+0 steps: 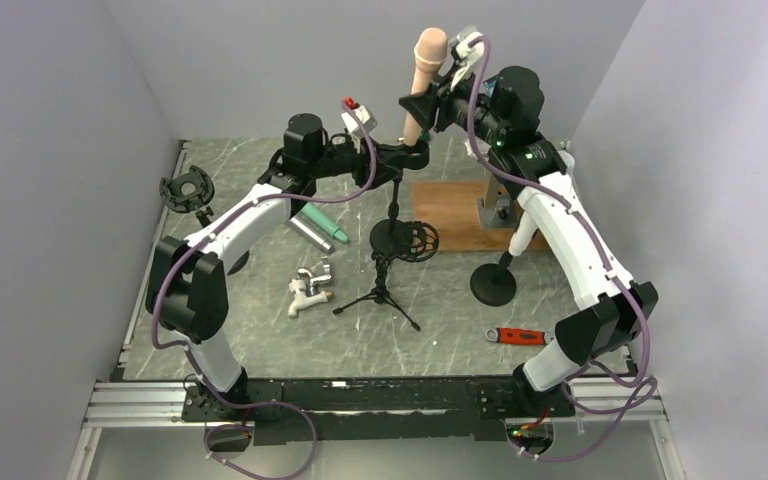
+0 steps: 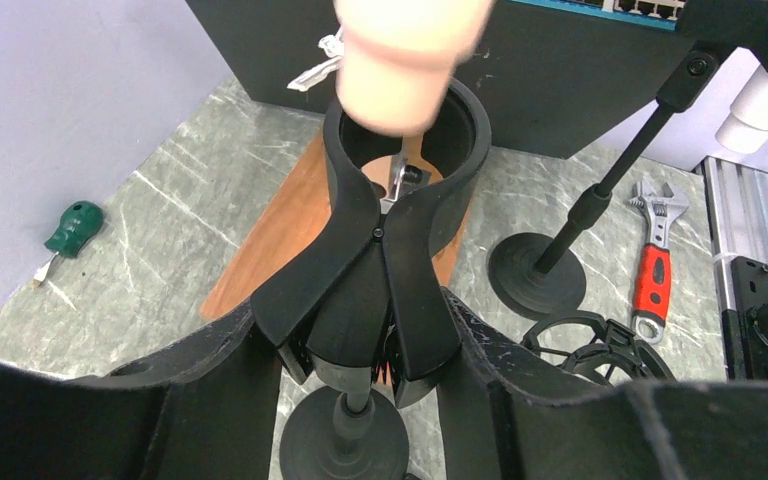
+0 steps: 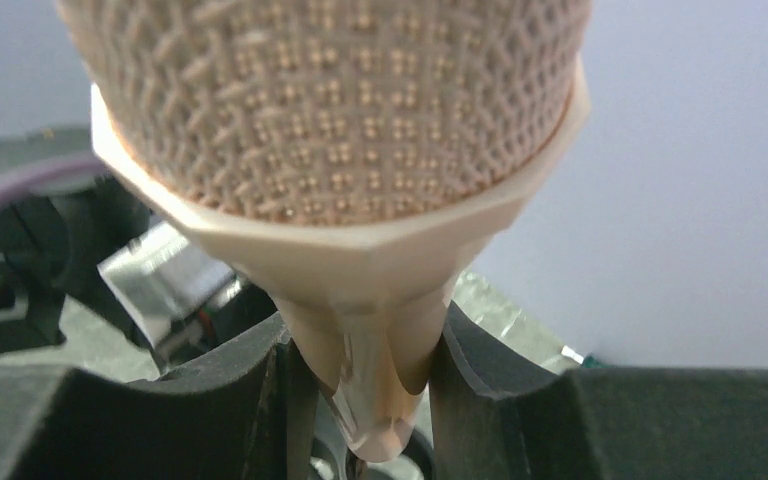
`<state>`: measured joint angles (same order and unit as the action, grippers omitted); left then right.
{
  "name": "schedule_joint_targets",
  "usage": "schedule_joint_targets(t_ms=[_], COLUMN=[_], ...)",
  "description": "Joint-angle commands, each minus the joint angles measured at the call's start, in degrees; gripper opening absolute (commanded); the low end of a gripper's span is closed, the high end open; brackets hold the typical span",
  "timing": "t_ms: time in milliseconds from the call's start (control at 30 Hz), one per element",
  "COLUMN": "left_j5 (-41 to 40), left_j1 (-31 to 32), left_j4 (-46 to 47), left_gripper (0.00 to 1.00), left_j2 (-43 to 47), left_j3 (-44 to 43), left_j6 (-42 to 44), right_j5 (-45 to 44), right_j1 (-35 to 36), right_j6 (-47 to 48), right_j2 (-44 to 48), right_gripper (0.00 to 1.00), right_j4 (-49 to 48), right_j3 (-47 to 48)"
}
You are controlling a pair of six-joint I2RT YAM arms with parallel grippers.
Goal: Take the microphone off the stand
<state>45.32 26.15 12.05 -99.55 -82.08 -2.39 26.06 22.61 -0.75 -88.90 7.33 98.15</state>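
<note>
The right end effector [image 3: 365,365] clasps the microphone [image 1: 422,85], which stands near-upright with its tail just above the clip [image 2: 375,270]. The left end effector [image 2: 360,340] flanks that clip; its grip is unclear. The way out looks to be up along the microphone's axis.

The clip [image 2: 405,150] fills the gap between the left gripper's [image 2: 357,325] jaws; just ahead of them the microphone [image 2: 410,50] tail hangs over the clip's ring; below them runs the stand pole [image 2: 357,405]. To their right a second stand [image 2: 600,200], a shock mount [image 2: 590,345] and a wrench [image 2: 652,265] crowd the table; above the right gripper's [image 3: 365,360] jaws, past the microphone head, the air is open.
</note>
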Motion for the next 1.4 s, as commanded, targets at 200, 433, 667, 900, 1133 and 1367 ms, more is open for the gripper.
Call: schedule_joint_targets(t_ms=[200,433,667,900,1133,1367], left_j5=[-6.07,-6.60,-8.76,-8.77,-8.88,-11.09], left_j1=[1.14,1.25,1.75,1.80,2.69,4.08], left_j4=[-10.18,-3.79,0.88,0.82,3.41,3.01], left_gripper=[0.00,0.00,0.00,0.00,0.00,0.00], left_j2=[1.04,0.91,-0.69,-3.04,-4.72,-5.37], left_j3=[0.47,8.50,14.02,13.17,15.57,17.20], left_j6=[1.57,-0.94,-2.41,-3.91,-5.51,-3.21], right_j5=[-8.54,-2.23,1.49,4.04,4.60,5.12], right_j1=[0.29,0.31,0.34,0.29,0.35,0.32], right_j6=[-3.27,-8.64,-10.59,-12.05,-12.61,-12.83], right_j2=[-0.84,8.23,12.84,15.11,16.84,17.94], right_gripper=[0.00,0.00,0.00,0.00,0.00,0.00], right_j4=[5.19,-1.20,-1.82,-2.76,-2.29,-2.57], right_j3=[16.18,5.58,1.00,-2.98,-5.86,-7.44])
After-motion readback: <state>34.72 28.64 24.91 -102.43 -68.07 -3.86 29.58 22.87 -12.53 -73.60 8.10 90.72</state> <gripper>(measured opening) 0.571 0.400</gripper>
